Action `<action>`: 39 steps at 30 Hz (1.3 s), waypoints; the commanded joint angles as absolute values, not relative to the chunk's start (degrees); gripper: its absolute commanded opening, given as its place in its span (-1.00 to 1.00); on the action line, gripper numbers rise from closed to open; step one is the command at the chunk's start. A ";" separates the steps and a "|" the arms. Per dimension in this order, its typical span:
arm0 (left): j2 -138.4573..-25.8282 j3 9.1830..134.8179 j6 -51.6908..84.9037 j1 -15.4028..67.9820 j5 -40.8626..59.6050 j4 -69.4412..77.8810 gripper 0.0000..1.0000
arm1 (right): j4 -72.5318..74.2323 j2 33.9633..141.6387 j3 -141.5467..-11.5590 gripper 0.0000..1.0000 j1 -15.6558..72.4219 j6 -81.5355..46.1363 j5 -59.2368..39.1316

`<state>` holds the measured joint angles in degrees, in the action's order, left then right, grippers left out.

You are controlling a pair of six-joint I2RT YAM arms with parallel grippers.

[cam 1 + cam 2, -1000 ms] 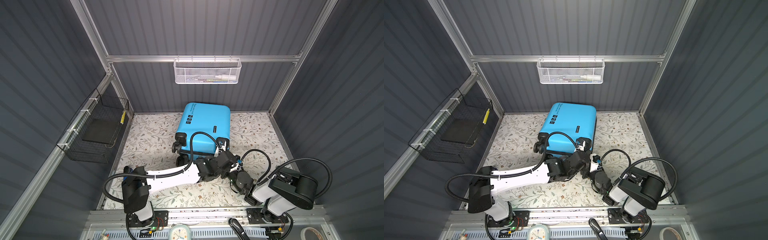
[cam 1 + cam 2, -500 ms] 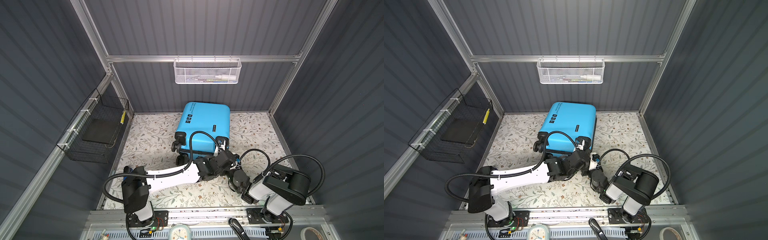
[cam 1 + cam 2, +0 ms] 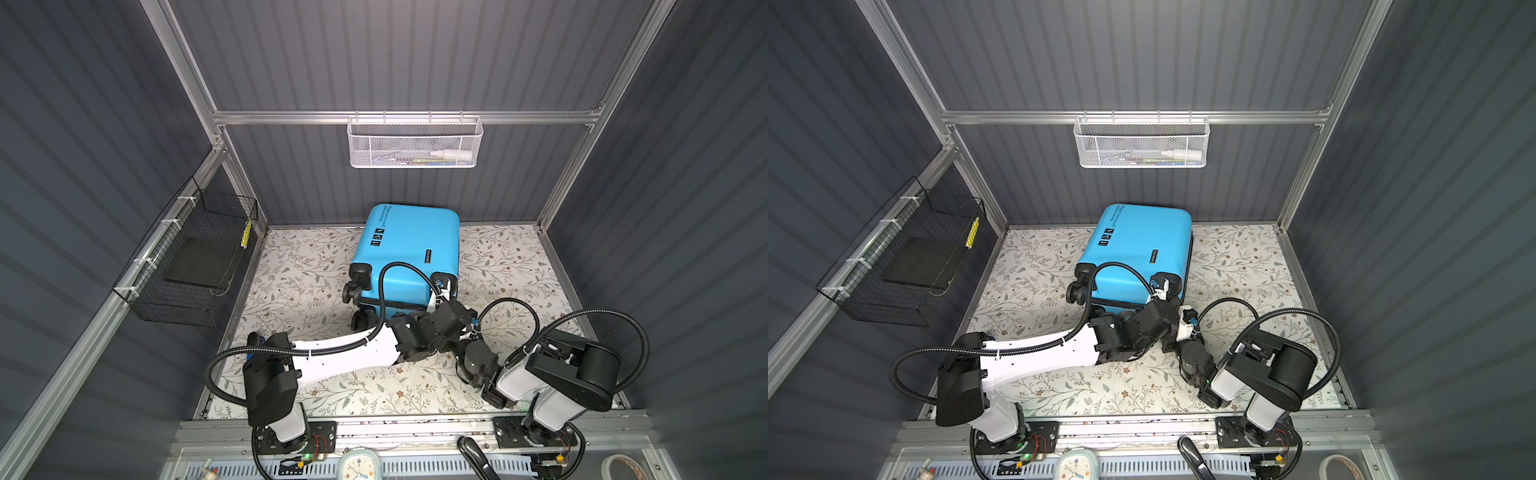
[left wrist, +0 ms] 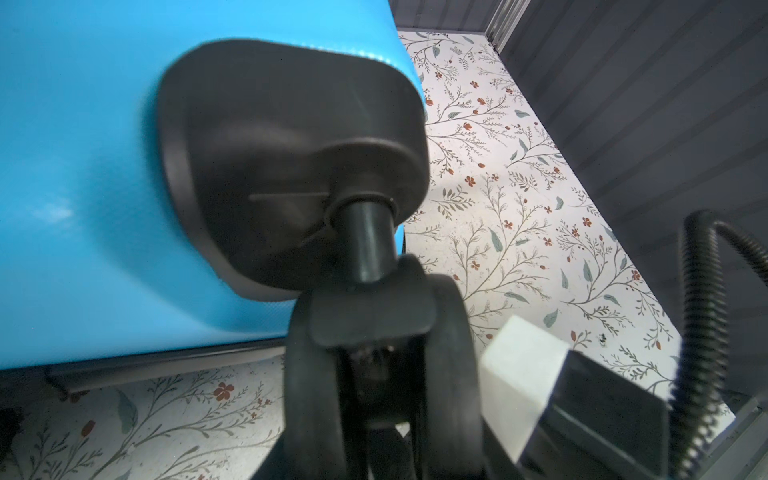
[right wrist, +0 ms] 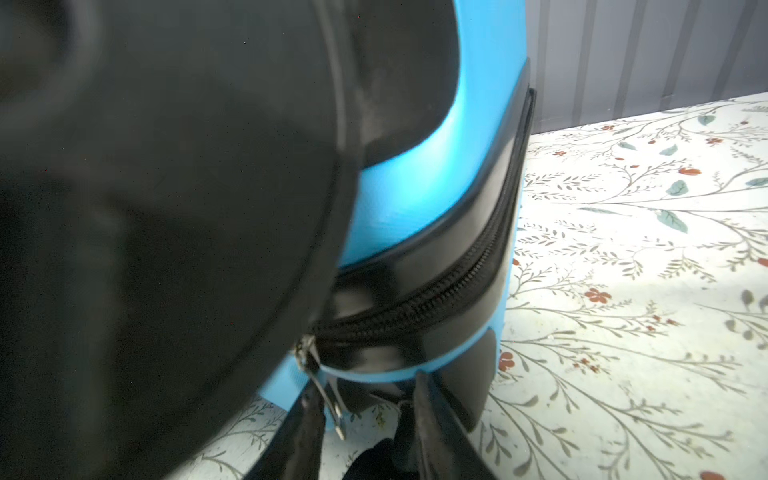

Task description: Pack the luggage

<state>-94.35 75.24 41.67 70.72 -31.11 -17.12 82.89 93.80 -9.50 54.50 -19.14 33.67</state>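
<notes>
The luggage (image 3: 409, 245) (image 3: 1142, 241) is a bright blue hard-shell suitcase lying flat and zipped on the floral floor, black wheels toward me. My left gripper (image 3: 442, 293) (image 4: 382, 415) reaches across to its front right corner, shut on the twin caster wheel (image 4: 449, 353) under the black wheel mount (image 4: 270, 166). The fingers themselves are lost in the dark there. My right gripper (image 5: 365, 415) is low at the same corner, mostly hidden under the left wrist in both top views. Its jaws stand apart, open. The metal zip pull (image 5: 326, 395) hangs between them, beside one finger, below the black zipper (image 5: 436, 299).
A white mesh basket (image 3: 413, 143) with small items hangs on the back wall. A black wire basket (image 3: 195, 257) holding a flat dark pad is fixed to the left wall. Both arms crowd the floor in front of the suitcase. A small clock (image 3: 360, 465) sits on the front rail.
My right arm has barely moved at the suitcase's front right corner and its jaws have narrowed. The left arm and the suitcase have not moved.
</notes>
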 commanded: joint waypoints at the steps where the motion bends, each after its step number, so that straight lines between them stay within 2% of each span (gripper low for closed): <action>1: -89.91 78.85 38.82 71.84 -29.71 -2.72 -1.00 | 84.77 94.11 -12.78 -0.23 55.90 -15.13 31.17; 10: -89.82 78.49 39.00 71.89 -29.72 -2.55 -1.00 | 84.78 93.50 -13.35 -0.31 56.24 -15.07 30.89; 12: -89.86 78.50 39.01 71.89 -29.72 -2.55 -1.00 | 84.78 93.43 -13.45 -0.57 56.41 -14.94 30.77; 13: -89.82 78.49 39.02 71.89 -29.71 -2.55 -1.00 | 84.74 93.41 -13.51 -0.58 56.48 -14.89 30.51; 17: -89.82 78.45 39.02 71.89 -29.71 -2.55 -1.00 | 84.81 93.95 -13.73 -0.40 56.78 -15.47 30.66; 24: -89.83 78.14 39.15 71.85 -29.88 -2.55 -1.00 | 84.73 94.26 -14.72 -0.33 56.85 -15.30 30.45; 27: -89.82 78.35 39.12 71.79 -29.95 -2.64 -1.00 | 84.66 94.28 -14.94 -0.44 56.87 -15.22 30.15; 36: -90.11 77.74 39.61 71.82 -30.01 -2.64 -1.00 | 84.79 94.15 -14.63 -0.98 57.06 -16.19 29.62; 39: -90.17 77.49 39.78 71.81 -30.22 -2.64 -1.00 | 84.75 93.57 -14.03 -1.00 57.38 -16.76 29.77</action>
<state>-93.76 75.24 41.34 70.39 -32.97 -17.17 82.91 94.06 -11.81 55.64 -22.09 33.21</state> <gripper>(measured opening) 0.431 0.046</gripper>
